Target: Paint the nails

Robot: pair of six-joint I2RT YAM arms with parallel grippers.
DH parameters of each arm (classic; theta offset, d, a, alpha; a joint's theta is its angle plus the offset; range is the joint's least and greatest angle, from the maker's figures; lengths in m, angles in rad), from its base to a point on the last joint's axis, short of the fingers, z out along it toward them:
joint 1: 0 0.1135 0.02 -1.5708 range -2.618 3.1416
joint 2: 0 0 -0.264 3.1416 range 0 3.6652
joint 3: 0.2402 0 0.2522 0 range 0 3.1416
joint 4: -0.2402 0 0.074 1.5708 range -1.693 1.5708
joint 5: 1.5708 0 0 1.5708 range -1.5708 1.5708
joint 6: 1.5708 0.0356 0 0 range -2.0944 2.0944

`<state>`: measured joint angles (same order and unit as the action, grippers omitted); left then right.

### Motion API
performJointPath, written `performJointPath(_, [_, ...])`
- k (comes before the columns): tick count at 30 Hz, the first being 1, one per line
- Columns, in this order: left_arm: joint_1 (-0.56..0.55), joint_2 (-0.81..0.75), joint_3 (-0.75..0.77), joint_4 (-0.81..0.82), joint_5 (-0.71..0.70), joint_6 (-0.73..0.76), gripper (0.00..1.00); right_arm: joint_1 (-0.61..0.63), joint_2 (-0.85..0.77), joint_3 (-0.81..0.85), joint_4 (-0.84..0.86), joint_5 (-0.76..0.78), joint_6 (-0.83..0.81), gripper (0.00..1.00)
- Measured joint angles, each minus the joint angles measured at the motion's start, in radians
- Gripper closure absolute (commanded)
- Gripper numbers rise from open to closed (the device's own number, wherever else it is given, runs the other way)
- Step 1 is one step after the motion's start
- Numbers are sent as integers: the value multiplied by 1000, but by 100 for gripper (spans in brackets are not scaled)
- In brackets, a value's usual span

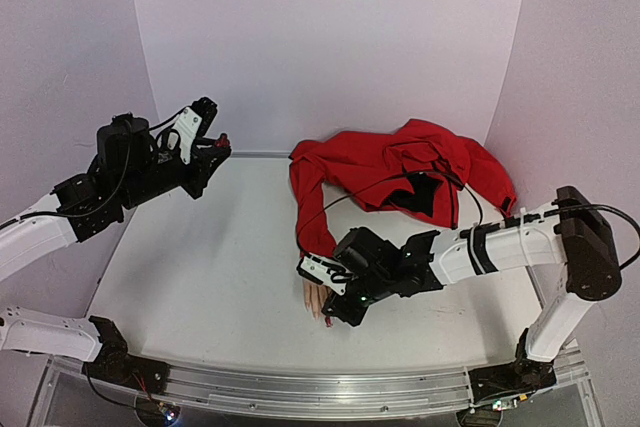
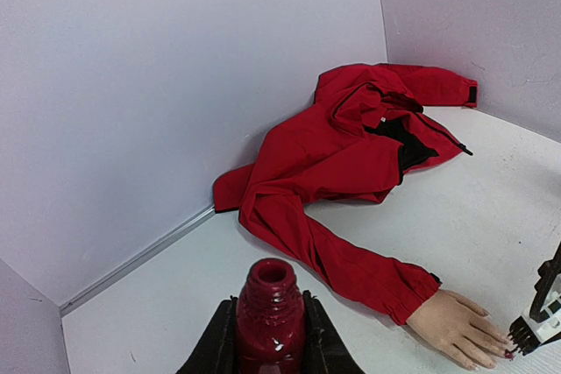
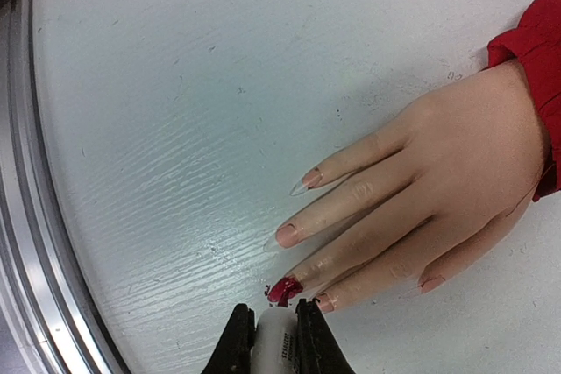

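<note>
The mannequin hand (image 3: 438, 181) lies flat on the table, its wrist in a red sleeve (image 3: 535, 67). One nail (image 3: 285, 288) is wet dark red; the other nails (image 3: 287, 235) are bare pink. My right gripper (image 3: 274, 332) is shut on the white brush cap (image 3: 273, 343), its tip at the red nail. In the top view that gripper (image 1: 338, 297) sits over the hand (image 1: 316, 297). My left gripper (image 2: 270, 343) is shut on the open dark-red polish bottle (image 2: 270, 317), held high at the back left (image 1: 205, 147). The hand also shows in the left wrist view (image 2: 456, 326).
A crumpled red jacket (image 1: 400, 172) lies at the back of the table, its sleeve running down to the hand. The table's metal front rail (image 1: 320, 387) lies just below the hand. Lilac walls (image 1: 320, 37) close in the back and sides.
</note>
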<state>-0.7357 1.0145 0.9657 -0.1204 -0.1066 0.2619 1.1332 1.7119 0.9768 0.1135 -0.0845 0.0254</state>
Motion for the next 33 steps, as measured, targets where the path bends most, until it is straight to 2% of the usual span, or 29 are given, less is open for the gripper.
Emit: performJointPath(33, [0, 0, 0, 0, 0, 0, 100, 0, 11, -4, -7, -13, 1, 100])
